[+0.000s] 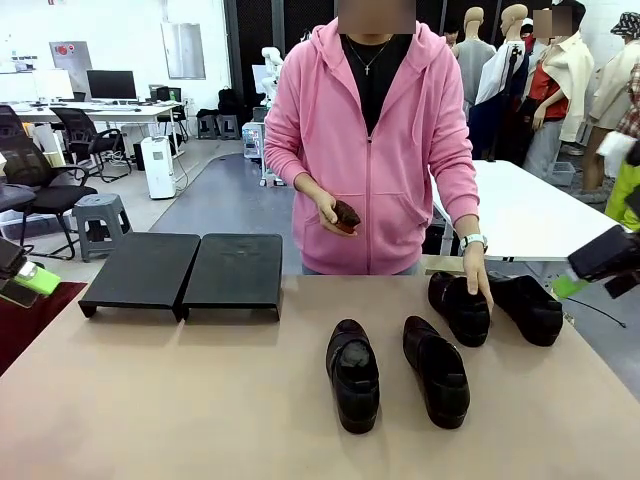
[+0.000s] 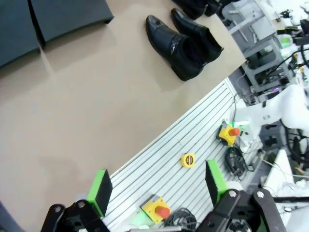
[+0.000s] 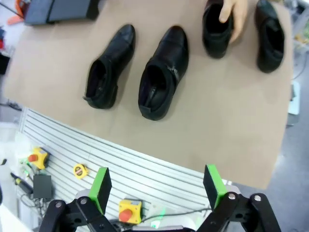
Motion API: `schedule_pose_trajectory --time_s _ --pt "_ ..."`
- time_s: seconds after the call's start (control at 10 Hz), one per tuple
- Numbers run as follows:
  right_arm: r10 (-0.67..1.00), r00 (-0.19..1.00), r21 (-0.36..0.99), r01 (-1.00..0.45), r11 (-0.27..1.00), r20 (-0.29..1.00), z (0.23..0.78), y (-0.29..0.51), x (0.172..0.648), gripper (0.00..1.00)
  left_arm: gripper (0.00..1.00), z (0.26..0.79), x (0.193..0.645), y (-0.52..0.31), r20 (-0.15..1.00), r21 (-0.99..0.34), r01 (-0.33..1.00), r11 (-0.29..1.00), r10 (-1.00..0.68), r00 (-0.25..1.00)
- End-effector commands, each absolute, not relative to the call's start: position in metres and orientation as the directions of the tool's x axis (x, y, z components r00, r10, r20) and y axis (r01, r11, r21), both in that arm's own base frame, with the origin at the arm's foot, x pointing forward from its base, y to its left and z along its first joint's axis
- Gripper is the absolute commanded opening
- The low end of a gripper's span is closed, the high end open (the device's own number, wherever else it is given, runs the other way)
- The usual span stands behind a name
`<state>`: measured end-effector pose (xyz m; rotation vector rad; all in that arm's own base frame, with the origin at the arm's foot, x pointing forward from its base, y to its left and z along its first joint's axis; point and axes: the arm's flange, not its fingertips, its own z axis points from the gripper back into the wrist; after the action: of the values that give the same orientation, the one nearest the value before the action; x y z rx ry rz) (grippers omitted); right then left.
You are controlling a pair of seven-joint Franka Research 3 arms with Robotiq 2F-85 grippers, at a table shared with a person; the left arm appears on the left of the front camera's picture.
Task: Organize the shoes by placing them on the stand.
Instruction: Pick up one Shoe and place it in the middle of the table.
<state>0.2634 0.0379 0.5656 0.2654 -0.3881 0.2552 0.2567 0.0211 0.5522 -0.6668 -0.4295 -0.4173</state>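
Note:
Several glossy black shoes lie on the tan table. Two sit side by side near the middle, one (image 1: 352, 375) left of the other (image 1: 436, 370). Two more stand farther right, one (image 1: 527, 308) free and one (image 1: 460, 308) under the person's hand (image 1: 478, 275). The stand (image 1: 180, 272), two low black platforms, sits at the far left with nothing on it. My left gripper (image 1: 22, 275) hangs open off the table's left edge, and its own view shows its jaws (image 2: 157, 186) wide and empty. My right gripper (image 1: 600, 262) hovers open past the right edge, its jaws (image 3: 157, 187) bare with no shoe beneath them.
The person in a pink hoodie stands at the far edge and holds a small brown object (image 1: 345, 215) in the other hand. A slatted aluminium bench with yellow stop buttons (image 2: 159, 209) lies under both grippers. A white table (image 1: 530, 215) stands behind on the right.

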Motion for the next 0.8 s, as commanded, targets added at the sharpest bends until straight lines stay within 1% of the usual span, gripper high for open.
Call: schedule_pose_trajectory --time_s 0.0,0.1,0.2,0.3,0.4,0.5,0.6,0.7 --pt "0.297 0.899 0.124 -0.351 0.928 0.321 0.566 0.11 0.337 1.0 1.0 0.554 0.257 0.021 0.517 -0.508 0.516 0.689 -0.235 0.823" --pt "0.369 0.893 0.116 -0.408 0.906 0.256 0.551 0.152 0.352 1.0 1.0 0.554 0.257 0.021 0.517 -0.508 0.516 0.689 -0.235 0.823" --pt "0.407 0.89 0.119 -0.436 0.892 0.206 0.537 0.184 0.36 1.0 1.0 0.554 0.257 0.021 0.517 -0.508 0.516 0.689 -0.235 0.823" --pt "0.458 0.869 0.118 -0.483 0.868 0.191 0.523 0.216 0.358 1.0 1.0 0.554 0.257 0.021 0.517 -0.508 0.516 0.689 -0.235 0.823" --pt "0.444 0.872 0.149 -0.476 0.867 0.204 0.509 0.249 0.349 1.0 1.0 0.554 0.257 0.021 0.517 -0.508 0.516 0.689 -0.235 0.823" --pt "0.433 0.87 0.092 -0.463 0.881 0.235 0.5 0.258 0.348 1.0 1.0 0.554 0.257 0.021 0.517 -0.508 0.516 0.689 -0.235 0.823" --pt "0.47 0.863 0.122 -0.495 0.86 0.184 0.505 0.238 0.351 1.0 1.0 0.554 0.257 0.021 0.517 -0.508 0.516 0.689 -0.235 0.823" --pt "0.47 0.863 0.122 -0.495 0.86 0.184 0.505 0.238 0.351 1.0 1.0 0.554 0.257 0.021 0.517 -0.508 0.516 0.689 -0.235 0.823"
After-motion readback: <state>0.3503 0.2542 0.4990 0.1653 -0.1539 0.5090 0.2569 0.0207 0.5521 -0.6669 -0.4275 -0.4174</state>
